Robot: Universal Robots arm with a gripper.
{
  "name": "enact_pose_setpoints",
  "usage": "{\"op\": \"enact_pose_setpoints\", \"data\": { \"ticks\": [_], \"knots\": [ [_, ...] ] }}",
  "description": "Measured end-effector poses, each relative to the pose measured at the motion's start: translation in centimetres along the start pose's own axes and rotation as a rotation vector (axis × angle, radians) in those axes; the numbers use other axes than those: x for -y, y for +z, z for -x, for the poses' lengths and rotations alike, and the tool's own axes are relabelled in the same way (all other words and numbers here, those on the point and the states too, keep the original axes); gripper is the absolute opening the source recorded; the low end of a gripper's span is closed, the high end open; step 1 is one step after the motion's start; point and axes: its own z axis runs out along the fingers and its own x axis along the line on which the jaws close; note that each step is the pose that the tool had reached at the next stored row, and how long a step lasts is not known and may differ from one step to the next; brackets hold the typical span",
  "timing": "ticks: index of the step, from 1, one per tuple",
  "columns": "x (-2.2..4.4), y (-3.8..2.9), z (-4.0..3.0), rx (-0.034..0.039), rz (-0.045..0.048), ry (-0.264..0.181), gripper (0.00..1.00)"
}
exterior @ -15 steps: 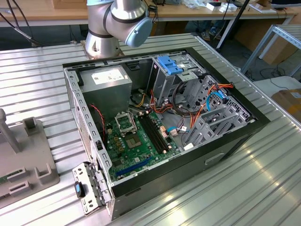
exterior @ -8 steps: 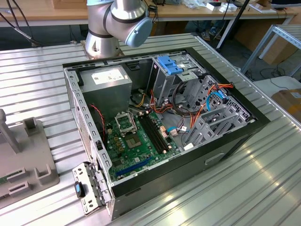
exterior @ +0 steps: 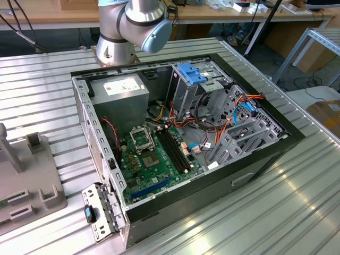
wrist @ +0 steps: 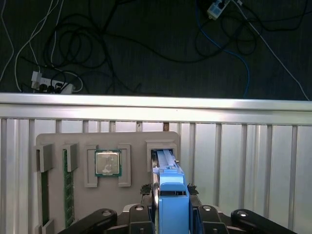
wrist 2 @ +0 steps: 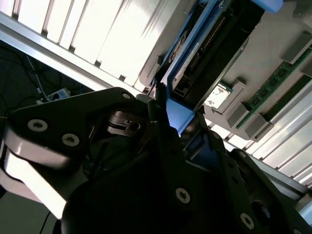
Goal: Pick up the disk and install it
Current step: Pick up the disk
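Observation:
The disk (wrist: 171, 197) stands on edge in a slot of a grey holder block (wrist: 131, 141), its blue carrier frame facing the camera in the first wrist view. My gripper (wrist: 170, 189) straddles it, a dark finger pressed against each flat side, so it looks shut on the disk. In the second wrist view the disk (wrist 2: 195, 53) runs away from the gripper (wrist 2: 178, 124) as a dark slab with a blue edge, and one finger (wrist 2: 158, 109) lies against the blue frame.
The holder block also carries a processor chip (wrist: 107, 162) and memory sticks (wrist: 68, 185). An open computer case (exterior: 255, 159) lies on the ribbed metal table (exterior: 297, 212), with a drive cage topped by a light blue latch (exterior: 192, 71). The arm's base (exterior: 133, 26) stands behind the case.

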Motion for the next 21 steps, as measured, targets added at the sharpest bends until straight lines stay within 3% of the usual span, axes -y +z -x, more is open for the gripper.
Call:
{"op": "enact_pose_setpoints", "data": {
  "ticks": [8,11,21],
  "knots": [
    [0.0,-0.03,0.0,0.0001,-0.0004,0.0,0.37],
    [0.0,-0.35,0.01,0.0001,-0.0002,0.0,0.37],
    [0.05,-3.29,0.1,0.0,-0.0001,0.0,0.37]
  ]
}}
